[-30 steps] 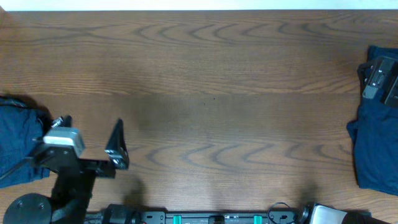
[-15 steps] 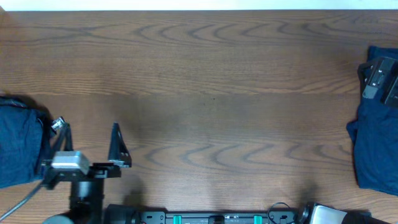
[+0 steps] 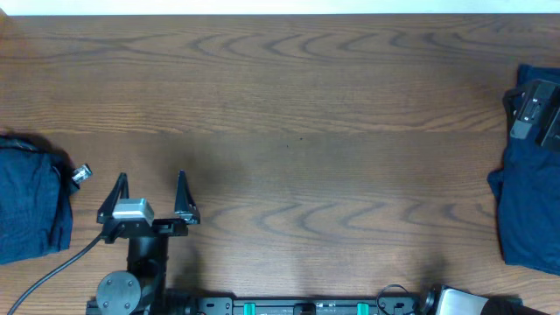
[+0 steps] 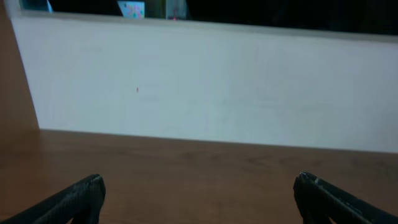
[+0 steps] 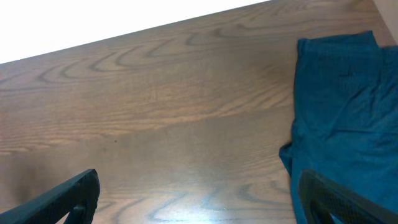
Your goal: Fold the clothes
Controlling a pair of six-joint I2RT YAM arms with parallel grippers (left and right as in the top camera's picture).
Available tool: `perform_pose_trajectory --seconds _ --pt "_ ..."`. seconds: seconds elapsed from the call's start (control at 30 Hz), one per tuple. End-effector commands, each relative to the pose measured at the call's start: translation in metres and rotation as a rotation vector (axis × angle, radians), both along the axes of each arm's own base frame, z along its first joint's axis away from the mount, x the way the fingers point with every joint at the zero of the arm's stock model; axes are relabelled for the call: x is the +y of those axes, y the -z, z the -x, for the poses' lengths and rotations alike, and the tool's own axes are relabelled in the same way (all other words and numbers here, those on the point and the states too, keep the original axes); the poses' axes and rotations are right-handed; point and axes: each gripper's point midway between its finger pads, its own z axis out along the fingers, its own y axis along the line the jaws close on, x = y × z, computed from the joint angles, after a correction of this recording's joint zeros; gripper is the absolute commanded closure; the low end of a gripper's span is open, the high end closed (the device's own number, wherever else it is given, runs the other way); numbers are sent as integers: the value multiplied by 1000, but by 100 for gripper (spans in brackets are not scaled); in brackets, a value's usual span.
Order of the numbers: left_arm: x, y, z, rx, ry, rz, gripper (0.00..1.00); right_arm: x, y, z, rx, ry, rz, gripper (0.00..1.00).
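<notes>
Left end effector (image 3: pixel 150 180) is shifted right, away from folded clothes (image 3: pixel 31 206) at table (image 3: pixel 306 105) edge; spread open, nothing held. Right end effector (image 5: pixel 199 180) likewise released, near second garment (image 5: pixel 342 112).

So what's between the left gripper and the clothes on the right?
Nothing: in the overhead view, only bare table runs from the left gripper to the right clothes.

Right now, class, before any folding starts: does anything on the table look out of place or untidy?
Yes. The left garment lies bunched at the table's left side; the right garment runs out of view on the right, with my right claw in the air above its far end. The left claw and right claw are open, holding nothing.
</notes>
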Motion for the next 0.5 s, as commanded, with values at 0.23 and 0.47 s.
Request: perform_pose_trajectory --seconds 0.23,0.47 --pt "1 74 -19 137 -17 -11 2 3 -1 1 -3 -1 -9 1" --pt "1 121 -24 238 -19 1 2 3 -1 1 -3 -2 -9 1"
